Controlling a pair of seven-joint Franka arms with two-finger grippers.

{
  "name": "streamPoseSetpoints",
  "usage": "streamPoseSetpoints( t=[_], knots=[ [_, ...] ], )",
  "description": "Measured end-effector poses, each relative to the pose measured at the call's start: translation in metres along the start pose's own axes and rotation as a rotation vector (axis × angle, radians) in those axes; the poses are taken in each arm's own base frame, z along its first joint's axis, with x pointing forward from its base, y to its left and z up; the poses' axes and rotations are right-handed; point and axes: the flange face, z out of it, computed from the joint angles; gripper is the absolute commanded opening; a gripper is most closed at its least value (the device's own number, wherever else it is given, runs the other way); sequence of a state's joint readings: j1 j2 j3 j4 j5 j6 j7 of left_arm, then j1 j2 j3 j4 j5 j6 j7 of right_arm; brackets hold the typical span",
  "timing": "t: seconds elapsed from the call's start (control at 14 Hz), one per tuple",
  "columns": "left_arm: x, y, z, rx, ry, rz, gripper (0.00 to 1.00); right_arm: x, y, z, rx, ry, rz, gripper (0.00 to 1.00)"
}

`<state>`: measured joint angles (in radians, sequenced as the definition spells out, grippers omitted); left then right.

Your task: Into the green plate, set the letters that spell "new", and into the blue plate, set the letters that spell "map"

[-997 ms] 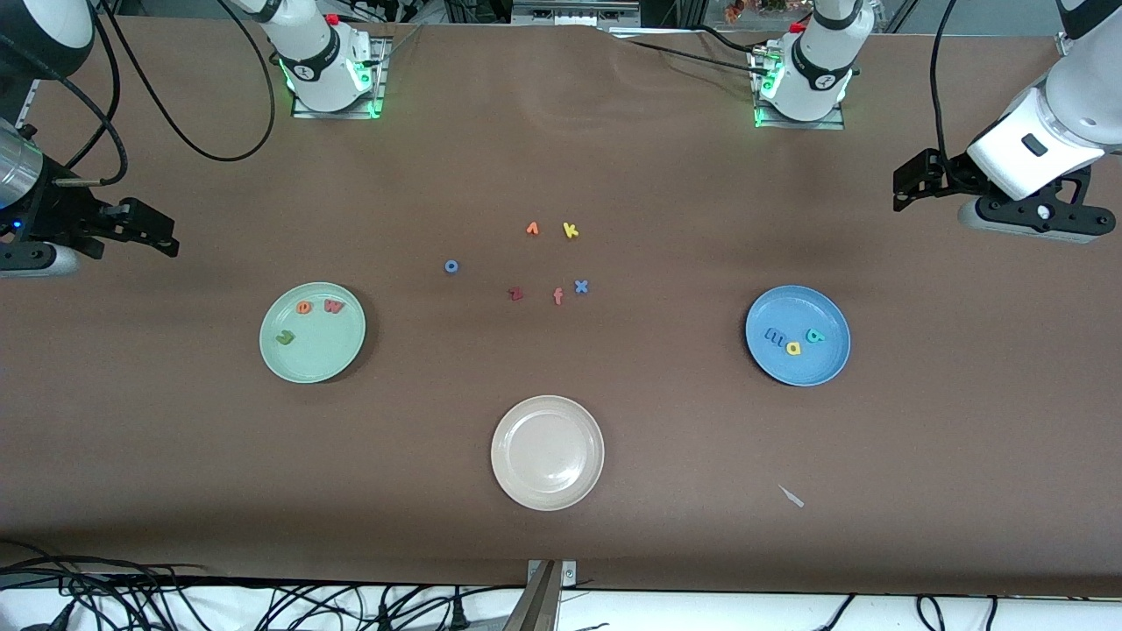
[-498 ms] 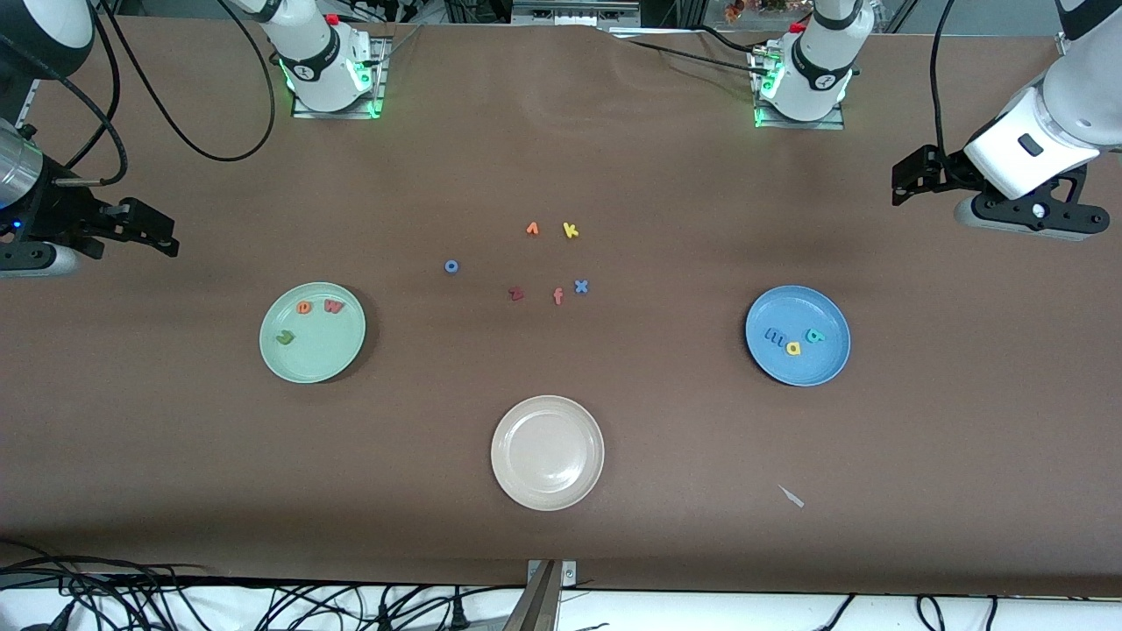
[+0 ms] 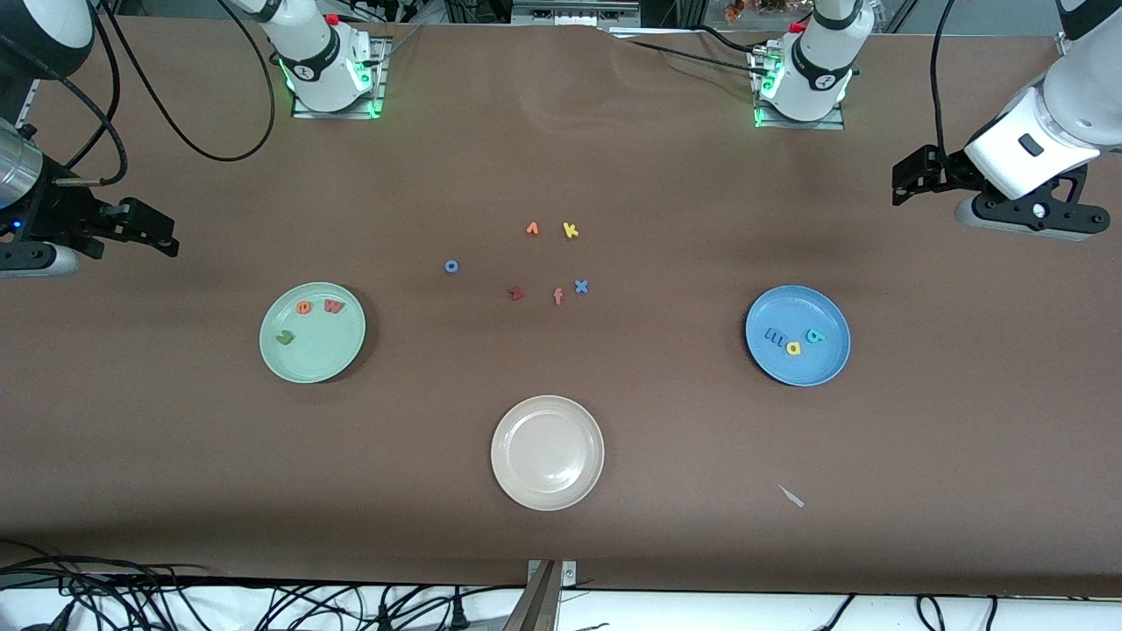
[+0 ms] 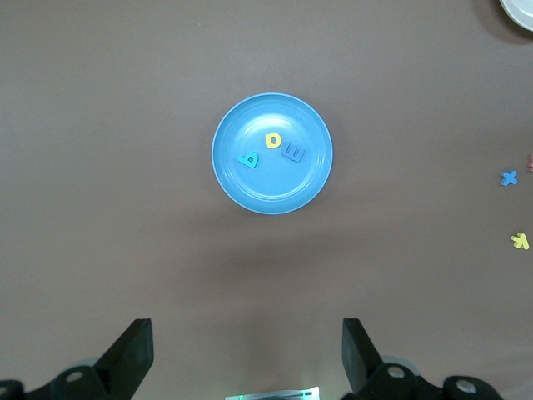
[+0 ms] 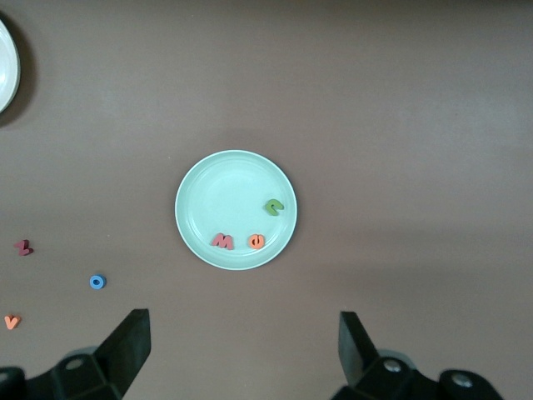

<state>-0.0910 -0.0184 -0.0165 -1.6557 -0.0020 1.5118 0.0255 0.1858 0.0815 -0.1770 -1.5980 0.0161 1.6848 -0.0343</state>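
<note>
Front view. Landmark: the round beige glossy plate (image 3: 547, 452), nearest the camera and bare. The round pale mint-green shallow plate (image 3: 312, 332) lies farther from the camera than the beige plate, toward the right arm's end; in it sit three tiny matte foam letters — olive-green n (image 3: 285, 336), orange e (image 3: 304, 307), pinkish-red w (image 3: 334, 306), all apart. The round medium-blue shallow plate (image 3: 798, 335) lies farther than the beige plate toward the left arm's end, holding blue m (image 3: 776, 335), yellow a (image 3: 793, 348) and teal p (image 3: 815, 335), close together. Farther again than the beige plate, loose on the brown matte table cover (image 3: 561, 158): blue ring-shaped o (image 3: 451, 266), dark red z (image 3: 515, 294), blue x (image 3: 580, 286), yellow k (image 3: 571, 230). Right gripper (image 3: 149, 232) hangs over bare cover at its own end, empty; left gripper (image 3: 916, 175) likewise at its end.

Left wrist view. Jaws spread wide, nothing between; black fingers (image 4: 129, 358) frame the cover, blue plate well apart from them.

Right wrist view. Jaws spread, empty; fingers (image 5: 125, 346) well clear of the green plate.

Judgement: both words look sorted — the step in hand is retreat and wait. Doing it well means keeping both arms high and outside the plates, since light foam shifts at a touch and the smooth plates would slide.
</note>
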Motion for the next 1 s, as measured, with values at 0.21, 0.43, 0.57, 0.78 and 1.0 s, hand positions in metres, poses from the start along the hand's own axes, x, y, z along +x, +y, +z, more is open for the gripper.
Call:
streamPoseSetpoints(
  t=[0.21, 0.43, 0.57, 0.78, 1.0],
  knots=[
    [0.0, 0.0, -0.0002, 0.0, 0.0, 0.0, 1.0, 0.0, 0.0, 0.0, 0.0, 0.0, 0.0, 1.0],
    [0.0, 0.0, -0.0003, 0.0, 0.001, 0.0, 1.0, 0.0, 0.0, 0.0, 0.0, 0.0, 0.0, 1.0],
    [0.0, 0.0, -0.0005, 0.0, 0.001, 0.0, 1.0, 0.0, 0.0, 0.0, 0.0, 0.0, 0.0, 1.0],
    [0.0001, 0.0002, -0.0029, 0.0, 0.006, 0.0, 1.0, 0.0, 0.0, 0.0, 0.0, 0.0, 0.0, 1.0],
    [0.0015, 0.0007, -0.0097, 0.001, 0.021, 0.001, 1.0, 0.0, 0.0, -0.0001, 0.0, 0.0, 0.0, 1.0]
  ],
)
